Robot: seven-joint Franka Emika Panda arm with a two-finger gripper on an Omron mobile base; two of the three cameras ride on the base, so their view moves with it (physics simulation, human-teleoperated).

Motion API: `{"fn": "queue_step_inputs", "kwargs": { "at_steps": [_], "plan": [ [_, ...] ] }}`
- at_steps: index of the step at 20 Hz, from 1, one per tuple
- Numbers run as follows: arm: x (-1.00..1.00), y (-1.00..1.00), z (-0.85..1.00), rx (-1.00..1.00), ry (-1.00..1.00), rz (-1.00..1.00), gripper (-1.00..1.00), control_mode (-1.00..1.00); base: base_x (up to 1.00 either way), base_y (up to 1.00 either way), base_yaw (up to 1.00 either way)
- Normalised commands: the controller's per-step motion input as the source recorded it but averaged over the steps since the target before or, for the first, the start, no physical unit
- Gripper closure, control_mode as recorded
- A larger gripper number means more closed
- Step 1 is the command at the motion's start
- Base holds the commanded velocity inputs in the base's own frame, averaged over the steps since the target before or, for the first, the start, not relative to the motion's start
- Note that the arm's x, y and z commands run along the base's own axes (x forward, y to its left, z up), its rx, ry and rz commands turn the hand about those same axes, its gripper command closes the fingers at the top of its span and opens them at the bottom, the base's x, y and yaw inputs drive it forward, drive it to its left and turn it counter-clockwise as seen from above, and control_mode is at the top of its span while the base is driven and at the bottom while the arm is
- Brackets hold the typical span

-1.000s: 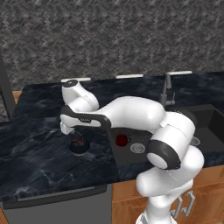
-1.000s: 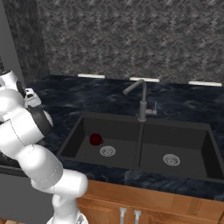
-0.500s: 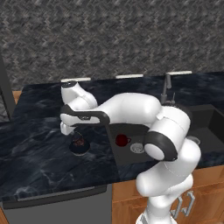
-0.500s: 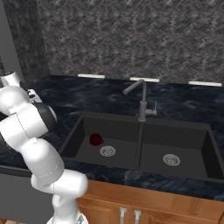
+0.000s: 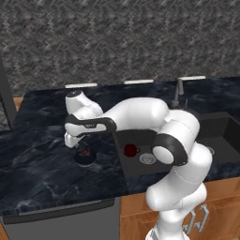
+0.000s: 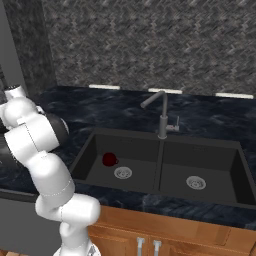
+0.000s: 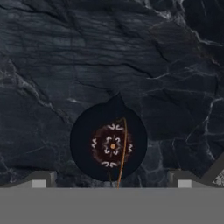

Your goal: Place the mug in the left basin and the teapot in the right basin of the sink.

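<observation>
The black teapot (image 5: pixel 85 156) stands on the dark marble counter (image 5: pixel 37 164), left of the sink (image 6: pixel 161 150). From above it shows a thin arched wire handle and reddish marks on its lid (image 7: pixel 109 144). My gripper (image 5: pixel 80 143) hangs open just above it, fingertips (image 7: pixel 41 179) spread wider than the pot, one to each side. The dark red mug (image 6: pixel 109 159) sits in the left basin (image 6: pixel 142 175) near the silver drain (image 6: pixel 123 173); it appears also as the mug (image 5: pixel 130 150). The right basin (image 6: pixel 220 167) holds just its drain (image 6: pixel 195 182).
The slim tap (image 6: pixel 161 117) rises at the sink's divider. A patterned grey wall (image 6: pixel 150 45) backs the counter. My white arm (image 5: pixel 140 115) stretches across the left basin toward the pot. Wooden cabinet fronts (image 6: pixel 165 235) lie below the counter edge.
The hand has dropped slightly toward the teapot and the elbow has swung a little. The teapot and the mug stay where they were.
</observation>
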Motion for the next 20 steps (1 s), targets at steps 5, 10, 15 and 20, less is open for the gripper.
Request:
{"fn": "queue_step_inputs", "kwargs": {
  "at_steps": [5, 10, 15, 20],
  "plan": [
    [0.11, 0.0, -0.14, 0.0, 0.01, 0.0, -1.0, -1.0, 0.0, 0.0, 0.0],
    [0.14, 0.02, -0.14, 0.0, 0.05, 0.0, -1.0, -1.0, 0.0, 0.0, 0.0],
    [0.13, 0.05, -0.16, 0.0, 0.08, 0.0, -1.0, -1.0, 0.0, 0.0, 0.0],
    [0.16, 0.1, -0.14, 0.0, 0.04, 0.0, -1.0, -1.0, 0.0, 0.0, 0.0]
  ]
}}
